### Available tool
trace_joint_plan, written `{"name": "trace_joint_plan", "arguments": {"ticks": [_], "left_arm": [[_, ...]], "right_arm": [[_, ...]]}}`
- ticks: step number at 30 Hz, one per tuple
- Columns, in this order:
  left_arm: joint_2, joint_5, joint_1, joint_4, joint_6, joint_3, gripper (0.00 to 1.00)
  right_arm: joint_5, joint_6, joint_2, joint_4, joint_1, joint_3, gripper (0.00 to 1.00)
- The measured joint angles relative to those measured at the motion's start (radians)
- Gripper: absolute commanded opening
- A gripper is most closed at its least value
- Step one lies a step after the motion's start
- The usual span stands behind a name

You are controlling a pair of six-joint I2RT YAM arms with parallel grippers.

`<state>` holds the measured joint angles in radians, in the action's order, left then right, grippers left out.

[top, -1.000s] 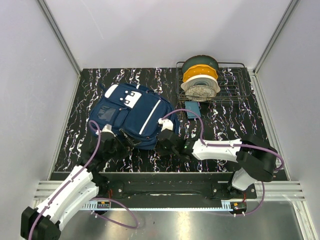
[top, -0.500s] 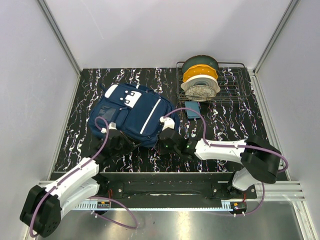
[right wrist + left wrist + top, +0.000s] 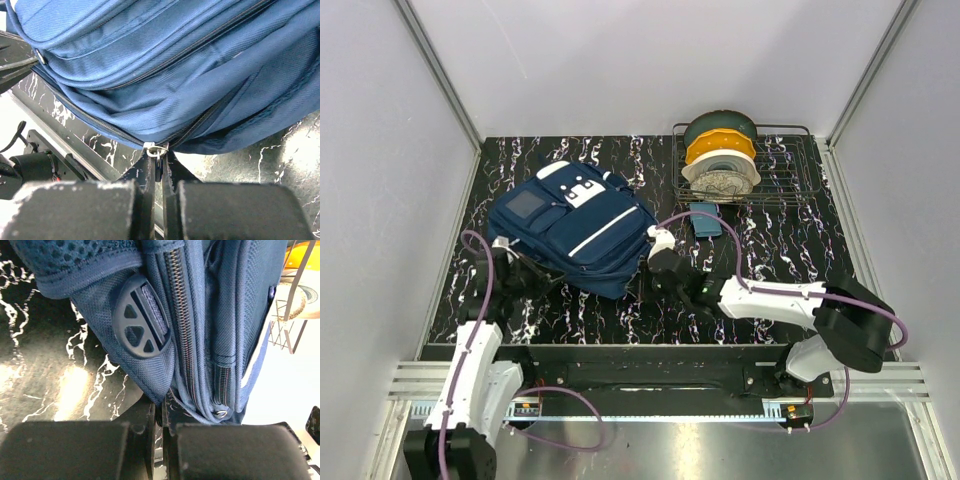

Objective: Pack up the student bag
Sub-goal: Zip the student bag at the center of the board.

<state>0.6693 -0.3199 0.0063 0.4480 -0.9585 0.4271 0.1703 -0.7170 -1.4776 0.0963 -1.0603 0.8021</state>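
Observation:
The student bag, navy blue with a white stripe and a white patch, lies flat at the left middle of the black marbled table. At the bag's near-left corner, my left gripper is shut on the fabric edge; the left wrist view shows the bag rising from the closed left gripper. My right gripper sits at the bag's near-right corner. In the right wrist view the right gripper is shut on the metal zipper pull below the blue fabric of the bag. The zipper looks closed.
A wire rack at the back right holds upright green, yellow and white round items. A small teal object lies in front of the rack, close to the right arm. White walls enclose the table on three sides.
The left gripper closed on the bag's corner and the left arm swung left. The bag turned and slid left and back. The right gripper stayed shut at the bag's near-right corner.

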Motion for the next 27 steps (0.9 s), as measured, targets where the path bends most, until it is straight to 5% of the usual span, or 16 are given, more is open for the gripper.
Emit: {"name": "trace_joint_plan", "arguments": {"ticks": [12, 16, 17, 19, 22, 27], "left_arm": [[0.188, -0.381, 0.416, 0.161, 0.256, 0.118, 0.02], [0.253, -0.438, 0.474, 0.178, 0.332, 0.136, 0.51], [0.253, -0.434, 0.486, 0.17, 0.349, 0.137, 0.72], [0.227, -0.423, 0.512, 0.143, 0.368, 0.143, 0.87], [0.153, -0.416, 0.519, 0.115, 0.373, 0.146, 0.99], [0.043, -0.422, 0.516, 0.094, 0.338, 0.128, 0.99]], "right_arm": [[-0.134, 0.061, -0.037, 0.038, 0.062, 0.017, 0.0], [-0.165, 0.088, -0.06, 0.04, 0.069, 0.031, 0.0], [-0.162, 0.094, -0.062, 0.026, 0.075, 0.031, 0.0], [-0.158, 0.103, -0.069, -0.01, 0.101, 0.031, 0.0], [-0.152, 0.109, -0.082, -0.045, 0.13, 0.029, 0.0], [-0.156, 0.109, -0.085, -0.048, 0.134, 0.029, 0.0]]}}
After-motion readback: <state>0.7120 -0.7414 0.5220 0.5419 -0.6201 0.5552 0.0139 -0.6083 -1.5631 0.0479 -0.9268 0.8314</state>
